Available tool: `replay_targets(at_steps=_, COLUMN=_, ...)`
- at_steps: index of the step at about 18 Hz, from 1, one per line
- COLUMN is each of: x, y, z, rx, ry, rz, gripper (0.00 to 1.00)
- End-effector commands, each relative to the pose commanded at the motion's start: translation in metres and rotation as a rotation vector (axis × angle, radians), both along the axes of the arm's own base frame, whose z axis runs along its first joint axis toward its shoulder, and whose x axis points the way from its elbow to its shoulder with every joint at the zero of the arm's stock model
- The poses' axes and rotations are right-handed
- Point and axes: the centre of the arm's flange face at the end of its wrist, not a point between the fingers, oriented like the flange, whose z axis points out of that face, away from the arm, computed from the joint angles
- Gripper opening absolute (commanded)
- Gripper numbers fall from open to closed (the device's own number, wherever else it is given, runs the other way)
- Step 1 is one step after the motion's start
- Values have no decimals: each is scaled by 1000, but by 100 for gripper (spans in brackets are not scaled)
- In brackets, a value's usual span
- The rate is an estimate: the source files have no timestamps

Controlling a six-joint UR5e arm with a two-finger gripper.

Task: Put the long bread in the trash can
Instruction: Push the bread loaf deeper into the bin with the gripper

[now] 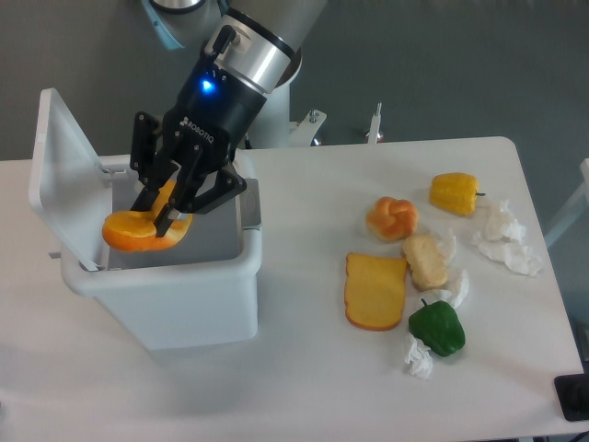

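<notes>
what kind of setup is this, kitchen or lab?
Likely a lab bench: a bare white table against a plain grey wall, toy food such as the glossy green pepper, and a white plastic bin as target.
</notes>
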Motion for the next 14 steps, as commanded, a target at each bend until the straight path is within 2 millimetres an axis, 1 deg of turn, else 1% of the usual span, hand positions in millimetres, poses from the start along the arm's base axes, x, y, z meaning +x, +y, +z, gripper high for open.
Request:
replay_targets(at_steps=4, x=-1, y=4, z=-4, rx=17, ry=-23, rz=-21, gripper=34)
replay_targets(at_steps=10, x=-1, y=5, z=-13, rx=9, ry=-39, rz=-25, gripper=34)
replay_targets(at_steps=14, x=-5, y=4, z=-28, rx=-9, ry=-62, rz=-20, gripper=35)
